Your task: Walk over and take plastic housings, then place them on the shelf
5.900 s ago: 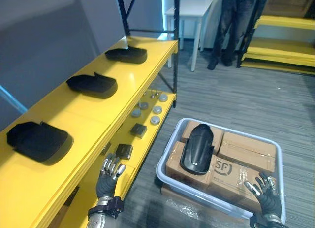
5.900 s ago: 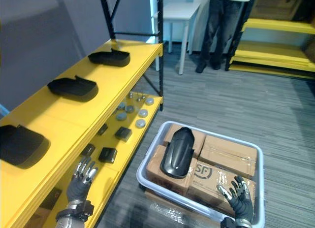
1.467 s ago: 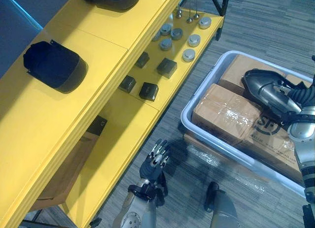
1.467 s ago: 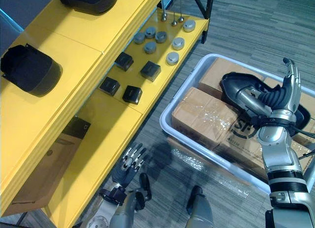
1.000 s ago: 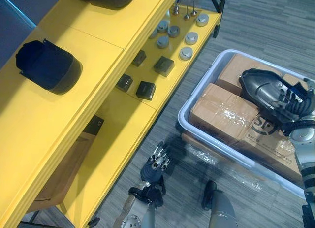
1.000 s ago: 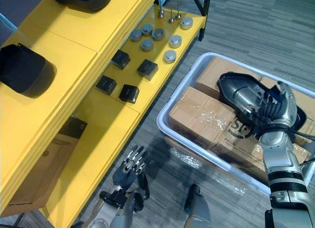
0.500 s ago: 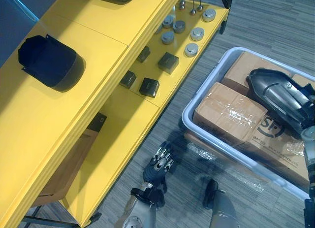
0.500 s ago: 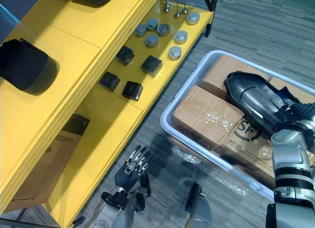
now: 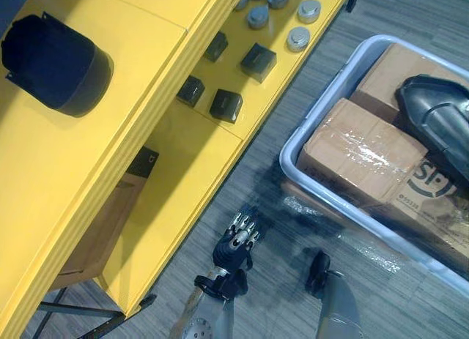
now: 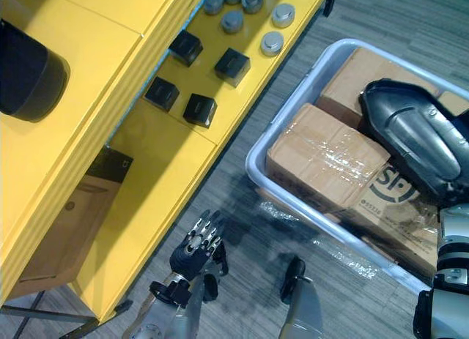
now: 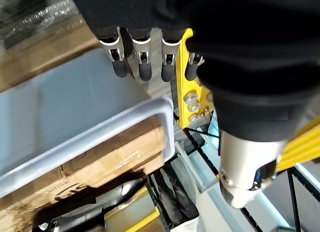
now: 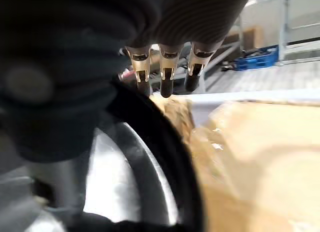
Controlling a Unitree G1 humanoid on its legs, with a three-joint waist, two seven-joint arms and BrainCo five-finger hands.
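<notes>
the right hand [image 12: 168, 77] lay on the black plastic housing [image 10: 407, 134] in the grey bin [image 10: 293, 103], at about 3 o'clock in the head views. its fingers ran out nearly straight along the housing's curved dark rim, released rather than clenched. whether the thumb pressed the far side could not be told. the right forearm rose almost straight up from 5 o'clock to reach it.

the housing rested across the tops of the cardboard boxes [image 10: 326, 159] packed in the bin, its rounded nose pointing toward 10 o'clock. one box carried a round dark printed mark [image 10: 392, 185], partly covered by the housing.

the left hand [image 9: 233, 244] hung low at 6 o'clock over the grey floor, fingers loose and spread, holding nothing, just beside the foot of the yellow shelf [image 9: 95, 156].

a second black housing [image 9: 55, 57] sat on the shelf's upper board at 10 o'clock. on the lower board, toward 12 o'clock, lay small black blocks [image 9: 226, 105] and grey discs [image 9: 298, 39].
</notes>
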